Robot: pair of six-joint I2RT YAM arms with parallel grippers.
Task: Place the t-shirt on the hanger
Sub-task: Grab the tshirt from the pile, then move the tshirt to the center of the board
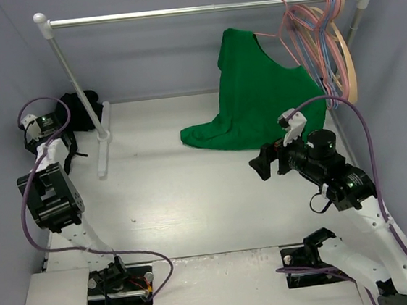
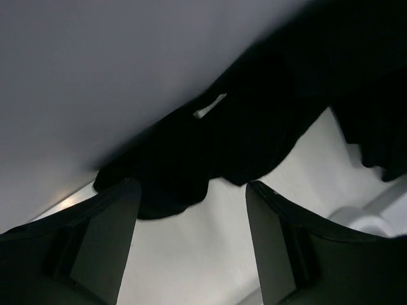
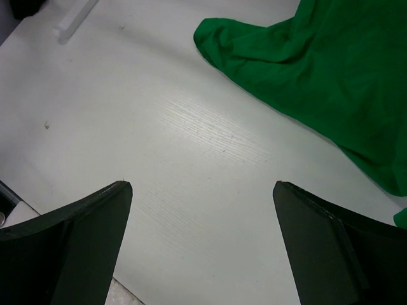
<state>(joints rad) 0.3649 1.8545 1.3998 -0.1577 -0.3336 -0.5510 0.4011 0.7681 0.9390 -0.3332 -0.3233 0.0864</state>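
Observation:
The black t-shirt lies bunched at the far left of the table, behind the rack's left post. The left wrist view shows it as dark folds with a white neck label. My left gripper is open at the cloth's near edge, which shows between its fingertips. The pink wire hanger hangs among other hangers at the right end of the rail. My right gripper is wide open over bare table, empty, below the green cloth.
A green t-shirt hangs from the rail and spills onto the table. Blue hangers and a thick tan hanger share the rail's right end. The rack's left foot stands beside the black t-shirt. Grey walls close in on both sides.

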